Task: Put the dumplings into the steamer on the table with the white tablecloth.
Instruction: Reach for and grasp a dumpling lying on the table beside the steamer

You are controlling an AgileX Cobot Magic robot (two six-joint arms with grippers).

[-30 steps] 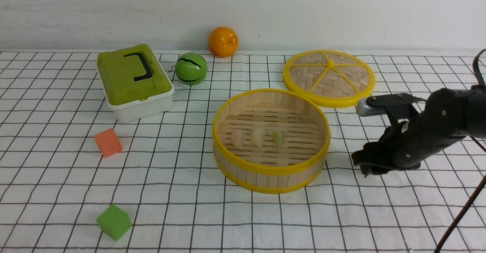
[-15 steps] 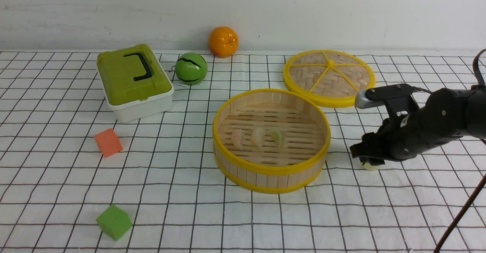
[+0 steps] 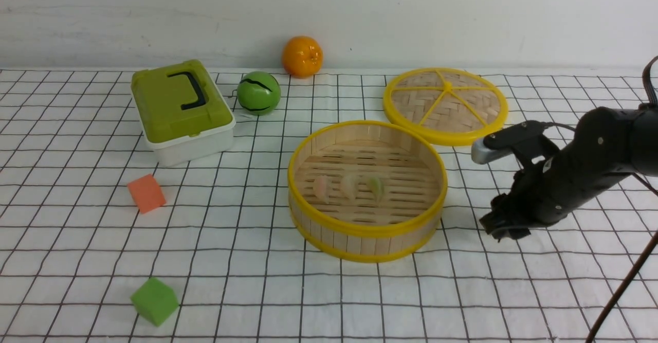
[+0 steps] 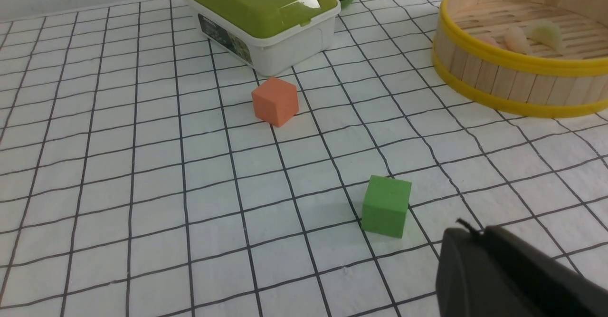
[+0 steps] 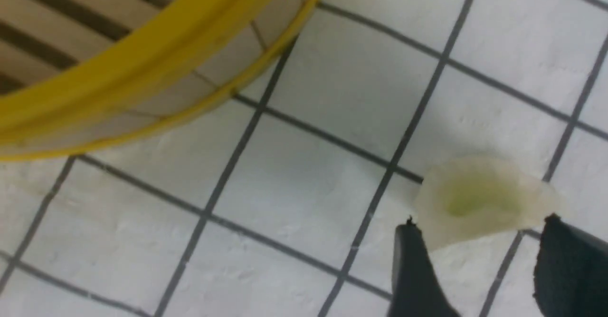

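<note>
The bamboo steamer (image 3: 367, 228) stands mid-table on the white tablecloth (image 3: 247, 260). Three dumplings lie on its slats: pinkish (image 3: 322, 187), whitish (image 3: 350, 184) and pale green (image 3: 376, 186). My right gripper (image 3: 506, 228) hangs low just right of the steamer and hides the cloth beneath it. In the right wrist view a whitish dumpling with a green core (image 5: 479, 200) lies on the cloth, its near edge between the tips of the open right gripper (image 5: 479, 229), beside the steamer wall (image 5: 142, 89). My left gripper (image 4: 468, 234) is shut and empty near the green cube (image 4: 385, 205).
The woven lid (image 3: 445, 104) lies behind the steamer. A green box (image 3: 181, 109), a green ball (image 3: 258, 92) and an orange (image 3: 302, 56) stand at the back. An orange cube (image 3: 146, 193) and a green cube (image 3: 154, 301) sit on the left. A cable (image 3: 622, 291) trails at right.
The right arm lifted slightly and its gripper turned a little. The dumpling that peeked out under its fingers half a second ago is now hidden in the front view.
</note>
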